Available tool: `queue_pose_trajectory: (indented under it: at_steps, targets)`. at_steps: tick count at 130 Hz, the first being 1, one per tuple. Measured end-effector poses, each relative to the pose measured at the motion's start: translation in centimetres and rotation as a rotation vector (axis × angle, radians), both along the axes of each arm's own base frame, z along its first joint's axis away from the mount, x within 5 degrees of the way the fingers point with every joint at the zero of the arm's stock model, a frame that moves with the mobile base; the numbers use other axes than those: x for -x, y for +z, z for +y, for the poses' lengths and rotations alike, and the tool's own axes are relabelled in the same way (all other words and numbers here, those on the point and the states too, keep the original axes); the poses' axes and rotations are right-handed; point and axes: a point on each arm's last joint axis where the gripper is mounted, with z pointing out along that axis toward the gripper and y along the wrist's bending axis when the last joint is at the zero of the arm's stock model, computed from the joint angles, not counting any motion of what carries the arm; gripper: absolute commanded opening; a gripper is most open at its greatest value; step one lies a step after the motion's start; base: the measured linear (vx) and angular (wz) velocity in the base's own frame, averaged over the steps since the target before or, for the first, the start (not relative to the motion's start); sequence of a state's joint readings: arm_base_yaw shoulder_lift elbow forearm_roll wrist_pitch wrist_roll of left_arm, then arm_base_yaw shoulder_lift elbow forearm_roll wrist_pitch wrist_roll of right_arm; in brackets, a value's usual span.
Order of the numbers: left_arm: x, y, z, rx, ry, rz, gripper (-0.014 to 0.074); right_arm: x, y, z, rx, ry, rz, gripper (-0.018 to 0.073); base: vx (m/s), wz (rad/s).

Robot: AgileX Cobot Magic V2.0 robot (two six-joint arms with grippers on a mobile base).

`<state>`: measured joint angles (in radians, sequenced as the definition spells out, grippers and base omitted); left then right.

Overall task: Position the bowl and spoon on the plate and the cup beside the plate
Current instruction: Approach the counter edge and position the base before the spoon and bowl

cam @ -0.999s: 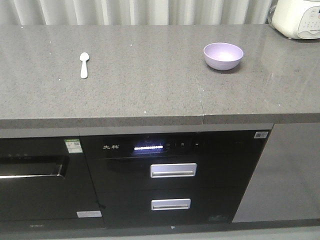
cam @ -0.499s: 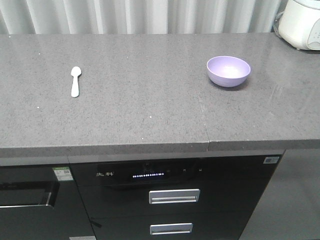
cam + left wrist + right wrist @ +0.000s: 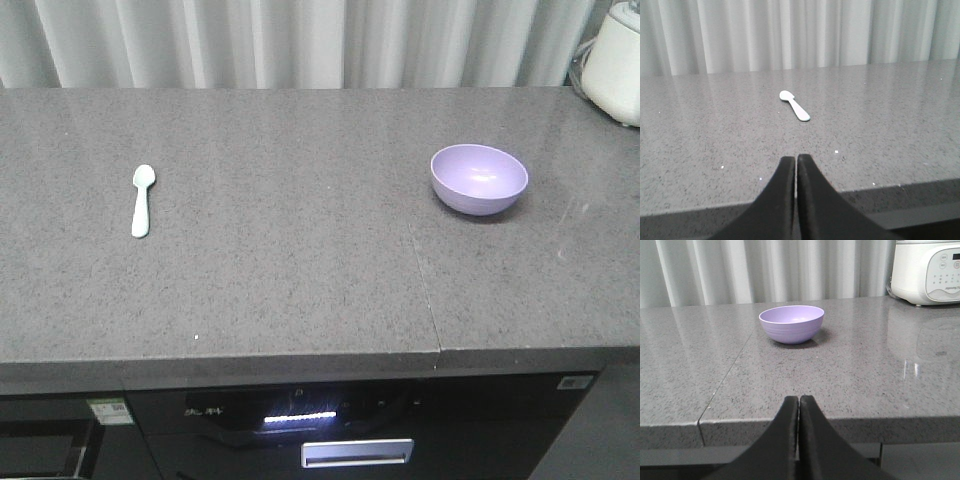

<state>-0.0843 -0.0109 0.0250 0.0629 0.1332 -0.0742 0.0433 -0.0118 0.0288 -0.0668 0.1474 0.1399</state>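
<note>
While both arms hung before the near edge of the counter, the left gripper had its two dark jaws pressed together, with only a hairline slit between them and nothing held. The right gripper was closed the same way and was also empty. Neither touched anything on the stone.

The spoon lay flat on the left part of the counter, straight ahead of the left gripper and well apart from it. Its round end pointed toward the curtain and its handle toward the near edge, slightly slanted. The wrist view was too coarse to tell whether its hollow faced up.

The bowl stood upright on the right part of the counter, open side up and with nothing in it. It was ahead of the right gripper, a little to that gripper's left, and well apart from the spoon. A thin seam ran across the stone from front to back, and the bowl sat just to the right of it, casting a small shadow.

At the far right corner, behind the bowl and apart from it, stood a white cooker with buttons on its front.

Below the counter was a dark cabinet front with a lit white display and, under it, a silver handle.
</note>
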Motion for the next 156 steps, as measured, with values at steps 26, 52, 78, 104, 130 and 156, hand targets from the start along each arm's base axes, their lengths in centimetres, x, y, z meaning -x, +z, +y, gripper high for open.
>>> queue_pose_trajectory:
  at_steps: [26, 52, 78, 104, 130, 156]
  targets:
    - [0.0, 0.0, 0.0, 0.0, 0.0, 0.0, -0.0007, 0.0, 0.0, 0.0, 0.0, 0.0, 0.0, -0.0007, 0.14, 0.0]
    - [0.0, 0.0, 0.0, 0.0, 0.0, 0.0, -0.0007, 0.0, 0.0, 0.0, 0.0, 0.0, 0.0, -0.0007, 0.12, -0.01]
    - [0.0, 0.0, 0.0, 0.0, 0.0, 0.0, -0.0007, 0.0, 0.0, 0.0, 0.0, 0.0, 0.0, -0.0007, 0.1, 0.0]
    - [0.0, 0.0, 0.0, 0.0, 0.0, 0.0, -0.0007, 0.0, 0.0, 0.0, 0.0, 0.0, 0.0, -0.0007, 0.09, 0.01]
    - [0.0, 0.0, 0.0, 0.0, 0.0, 0.0, -0.0007, 0.0, 0.0, 0.0, 0.0, 0.0, 0.0, -0.0007, 0.07, 0.01]
    - [0.0, 0.0, 0.0, 0.0, 0.0, 0.0, -0.0007, 0.0, 0.0, 0.0, 0.0, 0.0, 0.0, -0.0007, 0.04, 0.01]
